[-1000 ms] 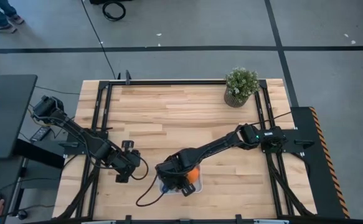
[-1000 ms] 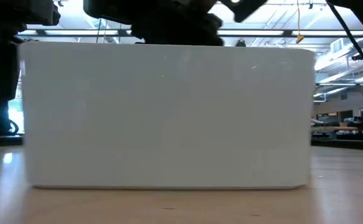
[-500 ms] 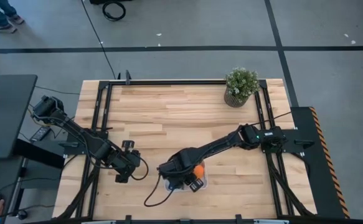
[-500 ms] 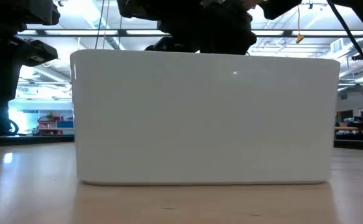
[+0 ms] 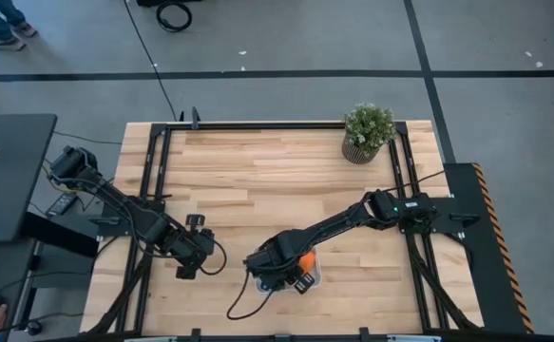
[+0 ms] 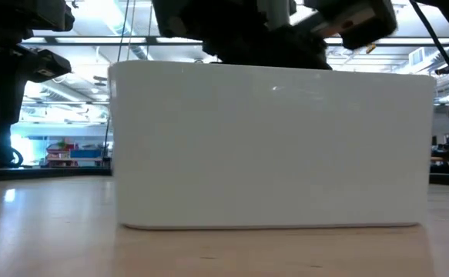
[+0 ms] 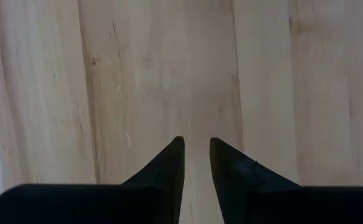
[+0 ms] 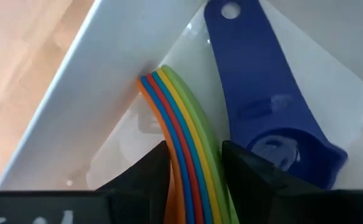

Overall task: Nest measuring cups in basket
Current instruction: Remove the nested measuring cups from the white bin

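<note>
The right end effector (image 8: 195,163) reaches into the white basket (image 8: 100,99) near the front edge of the table (image 5: 257,176), its fingers closed on the flat handles of a nested stack of measuring cups (image 8: 180,127), orange, blue, red, yellow and green. A dark navy cup (image 8: 265,102) lies just beside the stack inside the basket. The left end effector (image 7: 197,163) hovers over bare wood well apart from the basket, its fingers narrowly parted and holding nothing.

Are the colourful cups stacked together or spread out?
Stacked. In the right wrist view the colourful cups' handles sit nested between the right gripper's fingers, inside the basket. One dark navy cup lies apart beside them.
</note>
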### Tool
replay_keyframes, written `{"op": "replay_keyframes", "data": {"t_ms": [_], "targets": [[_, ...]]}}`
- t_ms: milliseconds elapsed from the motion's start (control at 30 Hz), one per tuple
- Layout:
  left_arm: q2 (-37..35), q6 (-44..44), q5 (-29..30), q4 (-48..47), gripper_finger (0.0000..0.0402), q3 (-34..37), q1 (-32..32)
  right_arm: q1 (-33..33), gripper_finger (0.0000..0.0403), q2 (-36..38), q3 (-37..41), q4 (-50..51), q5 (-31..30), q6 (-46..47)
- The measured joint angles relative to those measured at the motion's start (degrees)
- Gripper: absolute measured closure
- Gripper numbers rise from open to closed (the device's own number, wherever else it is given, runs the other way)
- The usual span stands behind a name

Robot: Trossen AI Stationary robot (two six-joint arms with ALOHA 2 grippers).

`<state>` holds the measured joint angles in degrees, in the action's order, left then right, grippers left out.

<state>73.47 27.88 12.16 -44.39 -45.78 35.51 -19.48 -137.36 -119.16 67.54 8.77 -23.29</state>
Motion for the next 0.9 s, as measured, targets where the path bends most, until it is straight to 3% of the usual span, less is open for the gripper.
{"op": "replay_keyframes", "data": {"t_ms": [267, 567, 900], "targets": [[0.0, 0.02, 0.0, -0.01, 0.0317, 0.0, -0.02, -0.36, 0.0266, -0.2, 3.47, -4.41, -1.92, -2.83], [0.0, 0.07, -0.86, -0.01, 0.0317, 0.0, 0.0, -0.31, 0.0324, -0.11, 4.08, -4.96, -3.66, -2.94], [0.0, 0.04, -0.87, -0.01, 0.0317, 0.0, -0.02, -0.28, 0.0324, -0.27, 3.44, -4.65, -5.82, -2.47]]}}
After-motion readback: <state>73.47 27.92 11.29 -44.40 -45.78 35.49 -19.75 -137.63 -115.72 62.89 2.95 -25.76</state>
